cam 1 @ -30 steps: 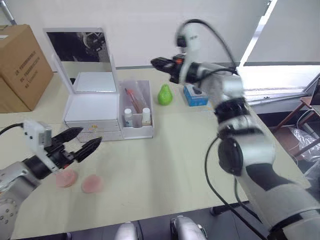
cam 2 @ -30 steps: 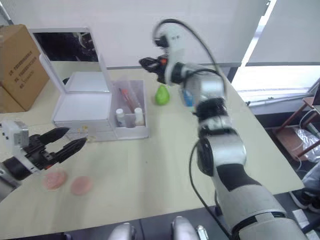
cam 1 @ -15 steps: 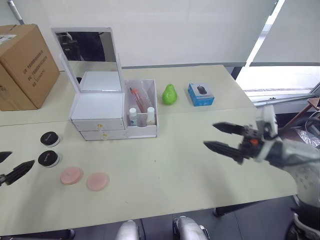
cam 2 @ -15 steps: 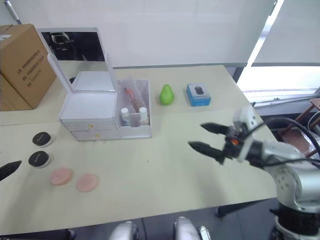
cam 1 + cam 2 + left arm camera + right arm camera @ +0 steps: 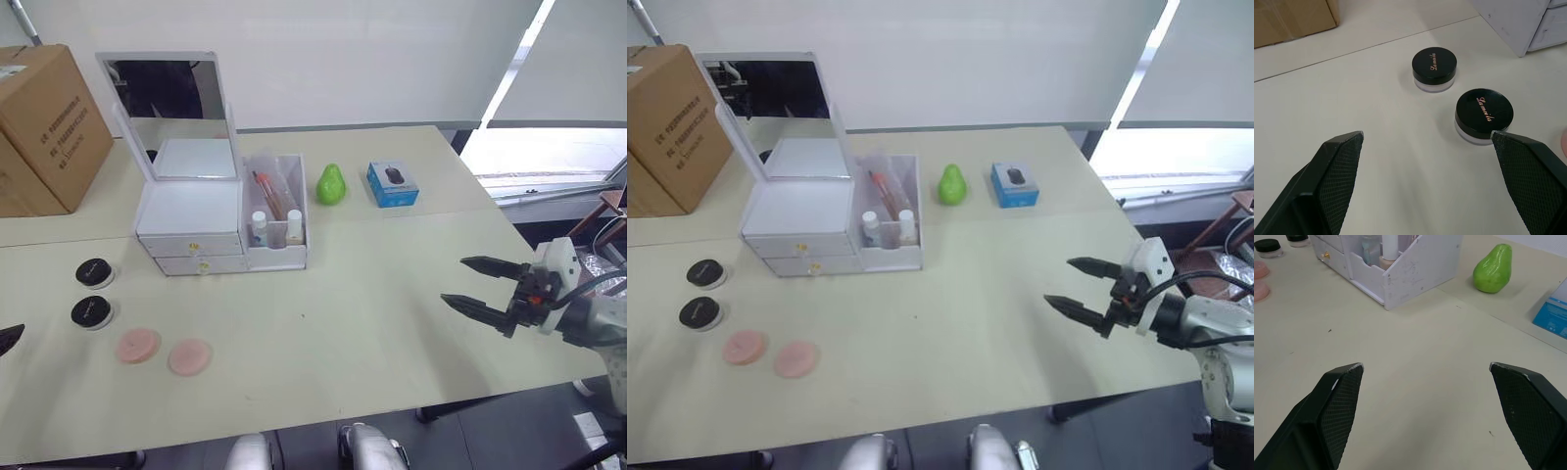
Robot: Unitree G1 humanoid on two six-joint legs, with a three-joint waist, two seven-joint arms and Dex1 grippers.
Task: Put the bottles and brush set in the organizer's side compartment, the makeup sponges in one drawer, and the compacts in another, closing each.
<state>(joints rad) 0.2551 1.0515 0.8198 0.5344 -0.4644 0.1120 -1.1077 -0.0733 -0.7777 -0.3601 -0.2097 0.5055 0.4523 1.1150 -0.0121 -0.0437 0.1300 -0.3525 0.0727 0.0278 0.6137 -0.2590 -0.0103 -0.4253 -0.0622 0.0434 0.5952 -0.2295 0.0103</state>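
Right hand (image 5: 474,283) and left hand (image 5: 1425,181) both hover spread wide and empty, left near the compacts (image 5: 1484,115).

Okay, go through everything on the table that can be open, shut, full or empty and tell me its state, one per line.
Organizer: mirror lid up.
Two drawers: both shut.
Side compartment: holds bottles and the brush set.
Compacts: lids on, on the table.
Makeup sponges: loose on the table.
Left claw: open, empty.
Right claw: open, empty.
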